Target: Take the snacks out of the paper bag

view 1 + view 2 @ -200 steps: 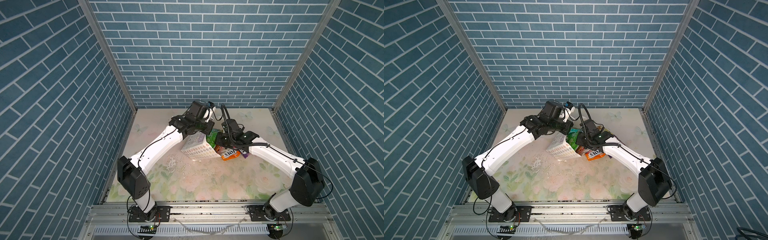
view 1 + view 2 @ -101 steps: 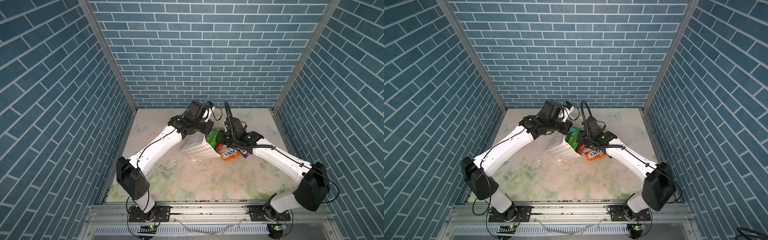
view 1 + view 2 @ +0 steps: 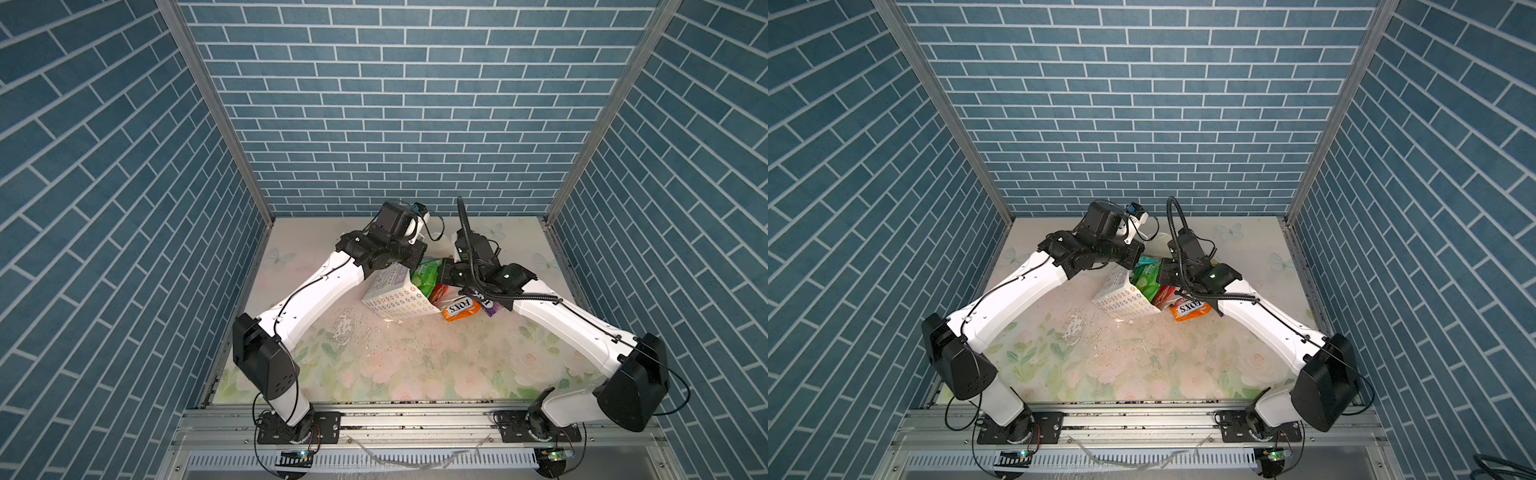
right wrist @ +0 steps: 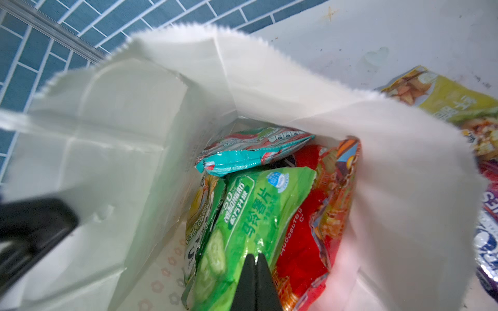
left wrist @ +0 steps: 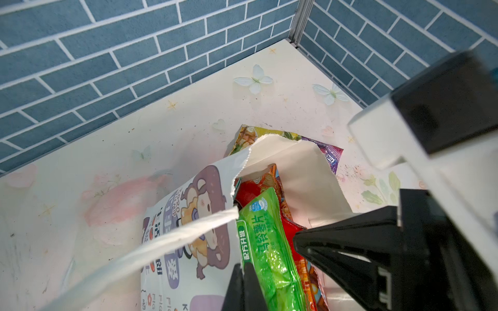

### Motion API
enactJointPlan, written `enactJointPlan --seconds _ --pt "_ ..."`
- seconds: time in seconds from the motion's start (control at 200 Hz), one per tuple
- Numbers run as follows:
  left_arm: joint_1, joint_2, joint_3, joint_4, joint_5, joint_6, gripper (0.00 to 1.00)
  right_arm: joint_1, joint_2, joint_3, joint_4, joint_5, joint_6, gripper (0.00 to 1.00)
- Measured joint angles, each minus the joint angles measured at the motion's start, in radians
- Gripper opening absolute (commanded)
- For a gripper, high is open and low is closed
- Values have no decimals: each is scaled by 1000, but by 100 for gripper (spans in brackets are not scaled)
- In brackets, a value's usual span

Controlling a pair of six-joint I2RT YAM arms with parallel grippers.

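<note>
The white paper bag [image 3: 395,299] [image 3: 1125,301] lies on its side, its mouth facing right. My left gripper [image 5: 243,265] is shut on the bag's rim beside the cartoon face [image 5: 204,215]; the cord handle [image 5: 161,242] hangs across it. Inside the mouth, my right gripper [image 4: 256,257] [image 5: 296,238] is shut on nothing, above the large green packet [image 4: 250,210] [image 3: 424,274]. A red packet [image 4: 304,242], a teal one [image 4: 250,153] and a green FOX'S one [image 4: 199,215] lie in the bag beside it.
On the table outside the bag's mouth lie an orange FOX'S packet [image 3: 459,308] [image 3: 1188,308], a purple packet [image 3: 490,307] [image 5: 330,156] and a yellow packet [image 5: 250,133] [image 4: 444,94]. Blue brick walls [image 3: 395,124] close in the back and both sides.
The right arm's elbow has swung outward to the right and its wrist has shifted slightly at the bag's mouth. The left arm and the bag have barely moved.
</note>
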Motion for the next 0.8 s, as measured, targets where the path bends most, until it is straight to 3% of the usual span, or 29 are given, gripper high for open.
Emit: enactJointPlan --seconds 0.2,0.28,0.38,0.8 --pt "1 -1 0 0 -6 0 0 -1 -34 29 6 15 -34 0" --pt "1 -1 0 0 -7 0 0 -3 -35 37 0 15 -35 21" --pt "1 -1 0 0 -8 3 0 -8 -31 49 -24 6 -46 30" --pt "1 -1 0 0 -11 4 0 -12 103 61 -82 -134 -11 35"
